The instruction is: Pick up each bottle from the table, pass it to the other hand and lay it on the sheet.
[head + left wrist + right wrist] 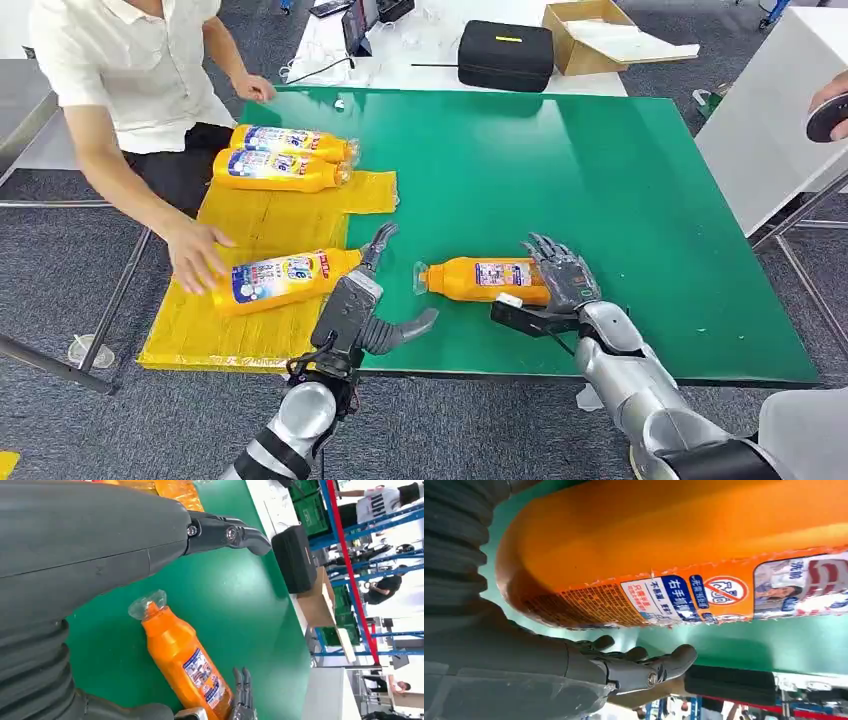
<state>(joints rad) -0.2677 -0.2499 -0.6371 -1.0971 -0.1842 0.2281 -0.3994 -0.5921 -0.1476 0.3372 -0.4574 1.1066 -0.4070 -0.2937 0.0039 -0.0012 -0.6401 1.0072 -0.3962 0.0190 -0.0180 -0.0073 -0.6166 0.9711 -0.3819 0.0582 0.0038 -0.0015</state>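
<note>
Low centre of your head view, the orange plastic bottle with the clear cap (pixel 480 279) lies flat on the green table (pixel 600 170), your right hand (pixel 560 275) spread at its base to grasp, your left hand (pixel 370 300) open for handover.

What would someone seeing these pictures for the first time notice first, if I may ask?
Probably the orange bottle lying on its side on the green table, with the right hand at its base and the left hand open near its cap end. Next, three more bottles lie on the yellow sheet at the table's left end, where a person's hand rests on the nearest one.
</note>
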